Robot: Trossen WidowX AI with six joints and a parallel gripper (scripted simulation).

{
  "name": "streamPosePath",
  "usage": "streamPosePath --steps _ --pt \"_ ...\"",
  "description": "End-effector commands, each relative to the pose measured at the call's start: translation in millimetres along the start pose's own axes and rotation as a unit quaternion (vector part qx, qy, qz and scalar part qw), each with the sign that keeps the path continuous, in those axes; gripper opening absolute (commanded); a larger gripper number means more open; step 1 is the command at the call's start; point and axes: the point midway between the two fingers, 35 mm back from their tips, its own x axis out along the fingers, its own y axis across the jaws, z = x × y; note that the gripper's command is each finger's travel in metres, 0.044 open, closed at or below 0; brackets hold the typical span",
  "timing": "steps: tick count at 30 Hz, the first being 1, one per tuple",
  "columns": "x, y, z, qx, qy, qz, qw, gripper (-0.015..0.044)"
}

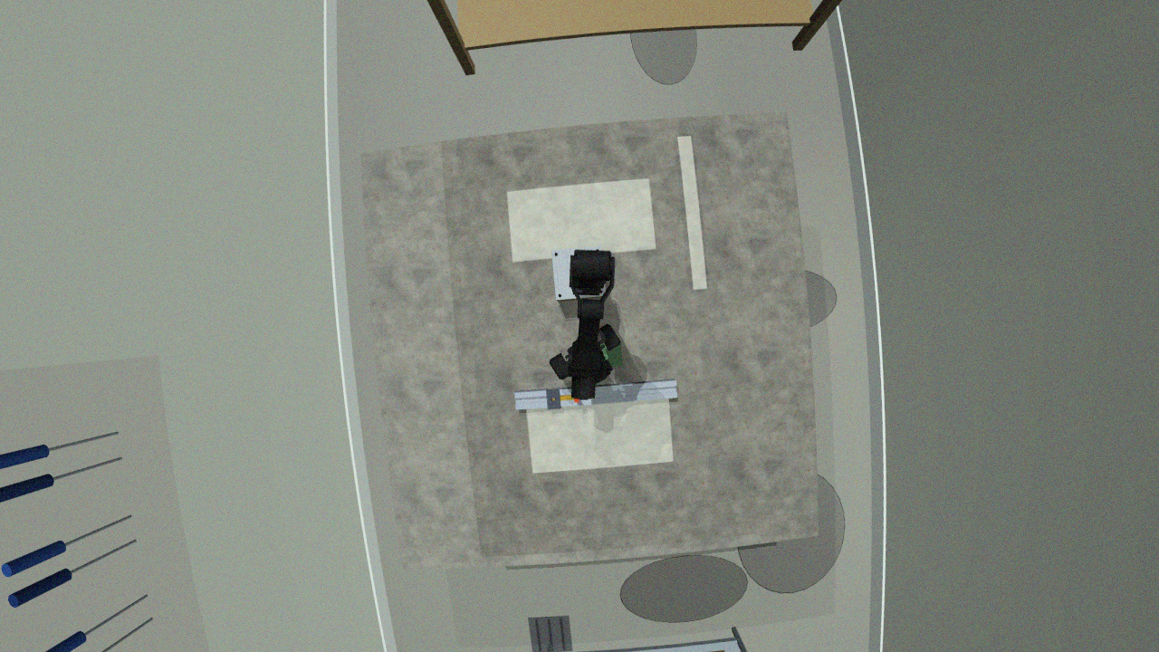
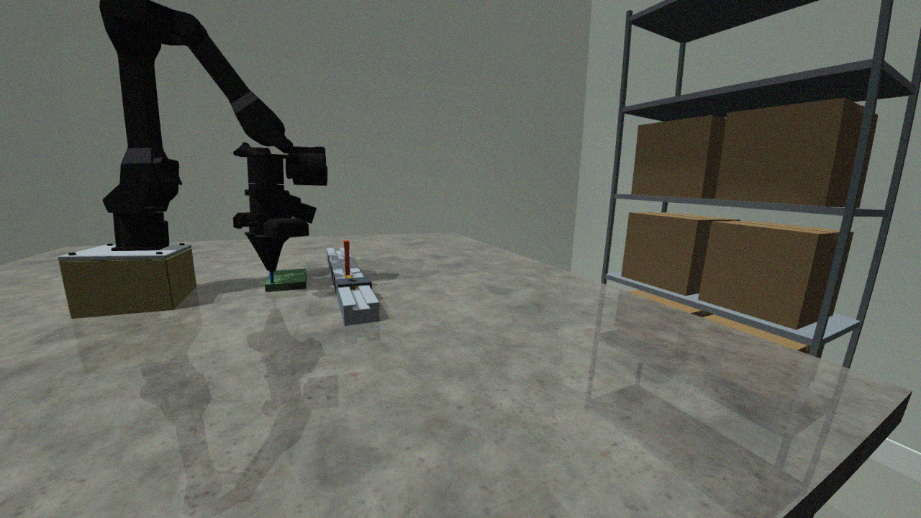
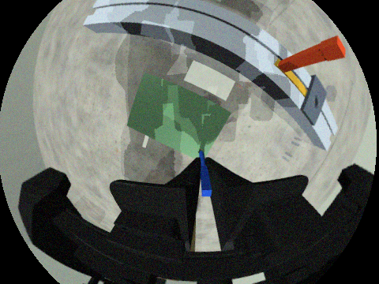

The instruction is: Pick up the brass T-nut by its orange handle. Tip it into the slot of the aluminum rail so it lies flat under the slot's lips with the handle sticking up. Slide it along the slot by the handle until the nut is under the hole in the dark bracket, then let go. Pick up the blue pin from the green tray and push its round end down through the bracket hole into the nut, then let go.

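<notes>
The narrow black fingers (image 2: 270, 270) pinch the slim blue pin (image 2: 271, 277) (image 3: 204, 175) at the green tray (image 2: 294, 279) (image 3: 148, 100), presumably for lifting. Right of frame in the wrist view, the upright orange handle (image 2: 347, 259) (image 3: 312, 54) leaves the brass T-nut (image 3: 295, 81) slidable in its slot.

Over on the left, the slim blue pin (image 2: 271, 277) (image 3: 205, 177) is held upright at the green tray (image 1: 613, 353) (image 2: 293, 279) (image 3: 150, 99), a flat block. To its right the pale aluminum rail (image 1: 640, 390) (image 2: 360, 314) (image 3: 221, 28) runs near to far, with the dark bracket (image 1: 553, 393) (image 2: 365, 283) (image 3: 312, 108) across its near part. The brass T-nut (image 1: 565, 397) (image 2: 350, 277) (image 3: 296, 82) lies in the slot up to the bracket, its orange handle (image 1: 576, 399) (image 2: 346, 257) (image 3: 312, 55) standing on the far side.
</notes>
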Motion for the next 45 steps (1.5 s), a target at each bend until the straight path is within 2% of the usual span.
streamPosePath --steps 1,11,28,33,45 --pt "-6.1 -1.0 2.2 -0.002 -0.008 -0.003 1.0 -0.015" --pt "-8.4 0.5 -2.4 0.0 -0.001 -0.001 1.0 -0.015" --pt "-60.2 2.3 -6.3 -0.002 -0.007 -0.003 1.0 -0.015" --pt "-64.9 3.3 -9.3 -0.002 -0.008 -0.003 1.0 -0.015" --pt "-74.1 -24.3 12.3 0.023 -0.009 -0.004 1.0 -0.015"
